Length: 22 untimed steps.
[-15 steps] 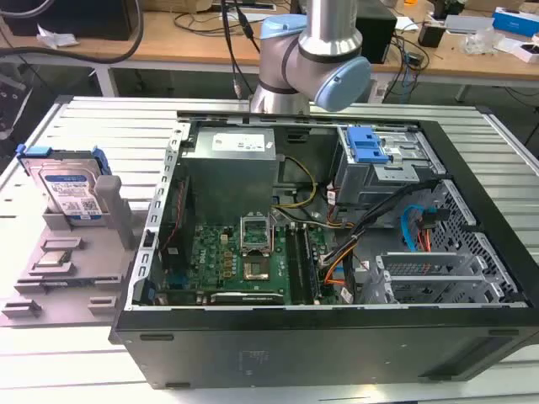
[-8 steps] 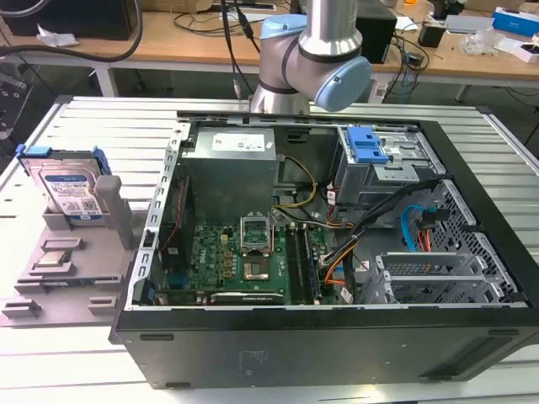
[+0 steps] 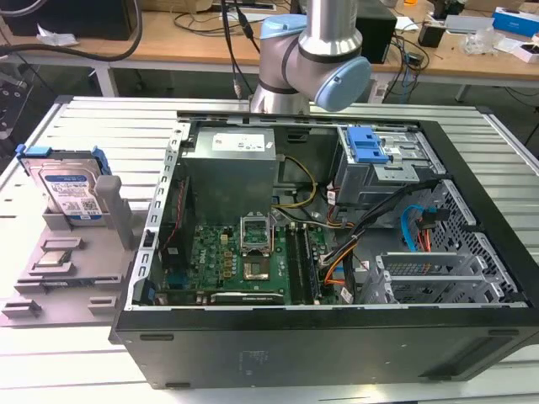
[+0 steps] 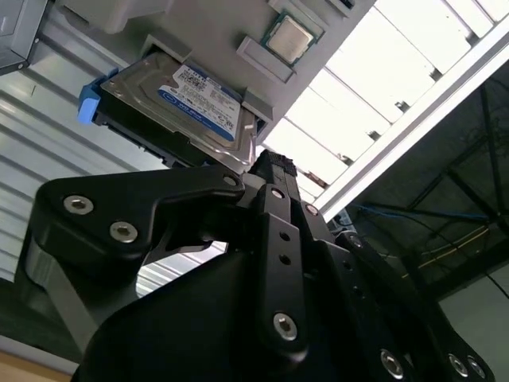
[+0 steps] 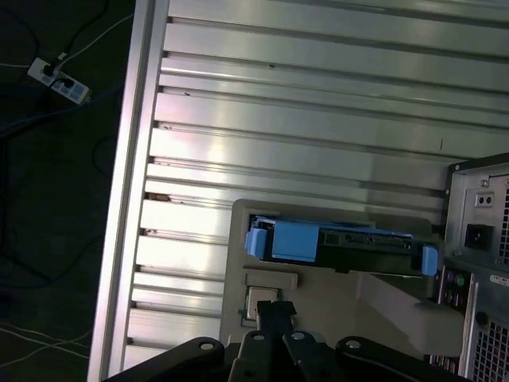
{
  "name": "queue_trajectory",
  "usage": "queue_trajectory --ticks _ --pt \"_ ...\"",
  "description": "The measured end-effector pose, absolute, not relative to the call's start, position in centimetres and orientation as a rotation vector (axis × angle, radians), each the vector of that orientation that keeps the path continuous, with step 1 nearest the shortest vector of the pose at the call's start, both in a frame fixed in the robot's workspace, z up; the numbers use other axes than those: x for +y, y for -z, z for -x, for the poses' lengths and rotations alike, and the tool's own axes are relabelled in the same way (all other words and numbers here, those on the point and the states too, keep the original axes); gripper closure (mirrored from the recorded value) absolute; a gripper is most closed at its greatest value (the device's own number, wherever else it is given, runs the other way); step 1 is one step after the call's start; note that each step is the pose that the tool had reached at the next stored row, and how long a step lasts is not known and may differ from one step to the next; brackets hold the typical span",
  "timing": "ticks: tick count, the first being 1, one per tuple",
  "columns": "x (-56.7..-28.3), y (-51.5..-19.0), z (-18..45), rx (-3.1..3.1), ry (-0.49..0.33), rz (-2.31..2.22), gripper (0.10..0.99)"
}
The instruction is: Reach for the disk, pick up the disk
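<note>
**Closed fingers, clear of the racked disk**

The fingers [image 5: 276,309] of the gripper [image 4: 274,163] are pressed together, gripping nothing, and are clear of the disk [image 3: 72,189]. The disk stands on edge in a grey holder [image 3: 76,252], with bare slatted table [image 5: 302,103] beside it. The open computer case [image 3: 337,252] is at the exterior view's right. The first wrist view shows the blue bracket's edge [image 5: 342,247]. The second shows the blue-and-white label [image 4: 199,97], its print too small to read, and a square chip [image 4: 288,37].

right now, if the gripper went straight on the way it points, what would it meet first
Probably the grey holder near the chip, just beside the disk: the gripper points there in the first wrist view, but depth is unclear.
</note>
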<state>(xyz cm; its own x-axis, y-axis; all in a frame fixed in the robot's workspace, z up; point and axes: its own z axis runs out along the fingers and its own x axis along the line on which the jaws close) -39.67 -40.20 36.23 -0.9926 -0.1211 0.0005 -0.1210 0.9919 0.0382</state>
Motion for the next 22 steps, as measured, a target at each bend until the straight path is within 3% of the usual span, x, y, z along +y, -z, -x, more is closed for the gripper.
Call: queue_trajectory --ticks 22 --pt "-40.20 -36.23 39.67 -3.112 0.059 -0.389 0.980"
